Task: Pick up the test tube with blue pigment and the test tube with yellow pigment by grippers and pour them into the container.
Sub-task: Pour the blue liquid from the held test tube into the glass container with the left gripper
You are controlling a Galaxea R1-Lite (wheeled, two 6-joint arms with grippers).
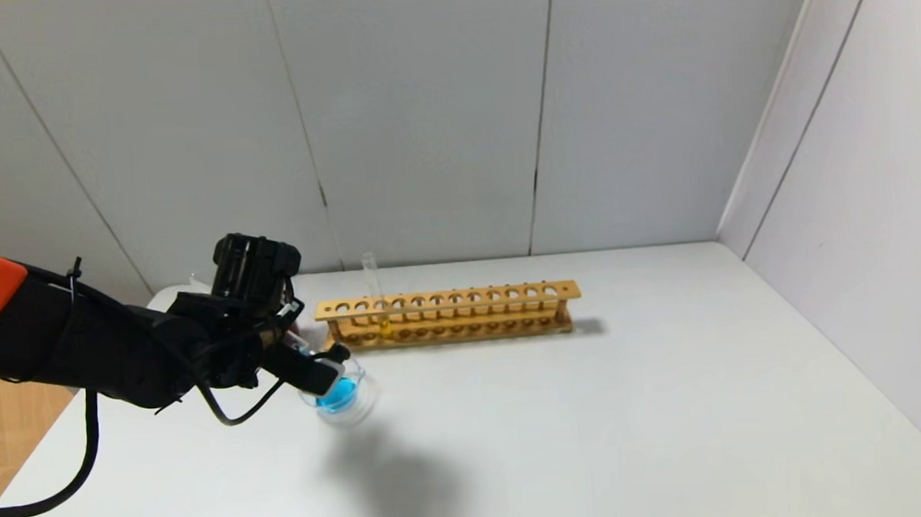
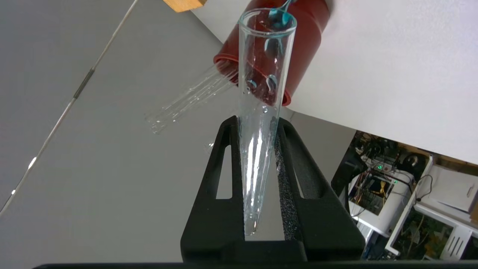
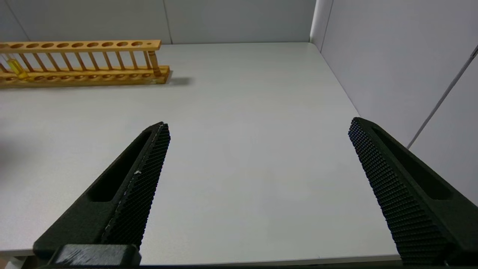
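Note:
My left gripper is shut on the test tube with blue pigment and holds it tipped, mouth down, over the container. The container is a small clear glass dish with blue liquid in it. In the left wrist view the left gripper grips the tube, which is nearly empty, with blue drops at its mouth. The test tube with yellow pigment stands upright in the wooden rack, also in the right wrist view. My right gripper is open and empty, raised in front of the table.
A dark red cup holding clear glass rods stands by the rack's left end, behind my left gripper. The rack lies across the back of the white table. Grey walls close the back and right.

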